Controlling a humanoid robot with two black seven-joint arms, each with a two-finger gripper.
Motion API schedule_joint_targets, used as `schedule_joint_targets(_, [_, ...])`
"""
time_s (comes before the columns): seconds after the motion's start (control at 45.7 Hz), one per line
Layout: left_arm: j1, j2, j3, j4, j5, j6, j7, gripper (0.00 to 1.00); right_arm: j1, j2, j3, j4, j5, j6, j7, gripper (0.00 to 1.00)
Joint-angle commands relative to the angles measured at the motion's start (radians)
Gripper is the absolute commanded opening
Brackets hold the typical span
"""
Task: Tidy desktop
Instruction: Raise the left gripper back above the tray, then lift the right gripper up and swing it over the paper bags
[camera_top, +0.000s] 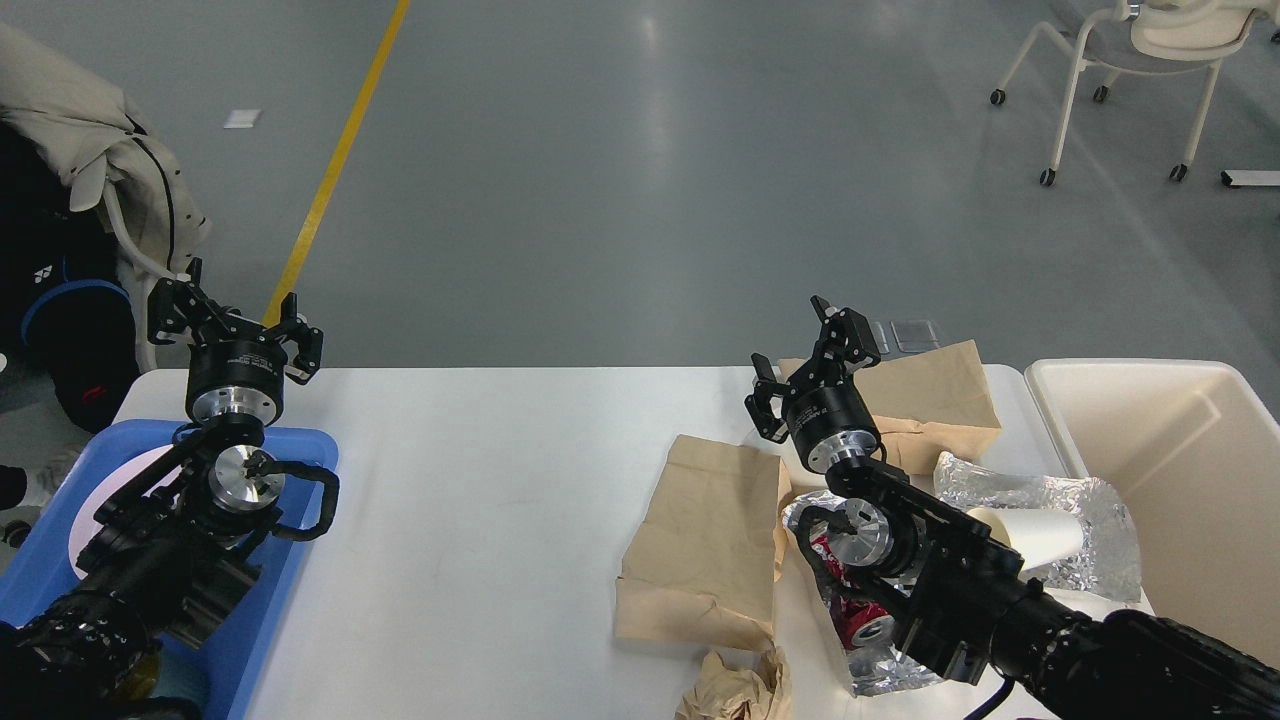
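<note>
The white desktop (480, 500) fills the lower middle of the view. All the mess sits at its right end, next to the cream bin (1180, 480). There is a flat brown paper bag (705, 540), and its long side runs from the far edge of the desktop toward the robot. A second brown bag (930, 395) lies behind it, nearer the bin. Between the bags and the bin lies crinkly foil (1060, 510) with a white paper cup (1030, 535) on its side, its wide mouth turned away from the bin. A red can (860, 620) pokes out under the right arm, and a crumpled paper ball (735, 690) lies at the near edge.

The right gripper (815, 370) is up over the spot between the two bags, with its fingers spread apart and nothing in them. The mess lies just below it and toward the bin.

The left gripper (235, 330) is far from the bin, over the far end of a blue tray (300, 450). Its fingers are also spread and empty. A plate (100, 500) lies in the tray.

So the right arm is much nearer to the mess. I think it should do the picking, since the bin is right beside it.
</note>
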Motion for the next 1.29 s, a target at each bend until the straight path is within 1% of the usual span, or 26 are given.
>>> schedule_joint_targets(0.0, [0.000,0.000,0.000,0.000,0.000,0.000,0.000,0.98,-0.001,0.000,0.000,-0.001,0.000,0.000,0.000,1.00])
schedule_joint_targets(0.613, [0.000,0.000,0.000,0.000,0.000,0.000,0.000,0.98,0.001,0.000,0.000,-0.001,0.000,-0.002,0.000,1.00])
schedule_joint_targets(0.766, [0.000,0.000,0.000,0.000,0.000,0.000,0.000,0.98,0.016,0.005,0.000,-0.021,0.006,-0.009,-0.009,1.00])
schedule_joint_targets(0.854, [0.000,0.000,0.000,0.000,0.000,0.000,0.000,0.98,0.040,0.002,-0.003,-0.019,0.057,0.004,-0.020,1.00])
schedule_joint_targets(0.92, [0.000,0.000,0.000,0.000,0.000,0.000,0.000,0.98,0.059,0.000,0.002,-0.031,0.115,-0.014,-0.018,1.00])
schedule_joint_targets(0.985, [0.000,0.000,0.000,0.000,0.000,0.000,0.000,0.98,0.112,-0.017,0.012,-0.045,0.190,-0.014,-0.018,1.00])
schedule_joint_targets(1.073, [0.000,0.000,0.000,0.000,0.000,0.000,0.000,0.98,0.189,-0.070,0.018,-0.085,0.277,-0.014,-0.018,1.00])
schedule_joint_targets(1.27, [0.000,0.000,0.000,0.000,-0.002,0.000,0.000,0.98,0.292,-0.222,-0.008,-0.117,0.291,-0.012,-0.018,1.00])
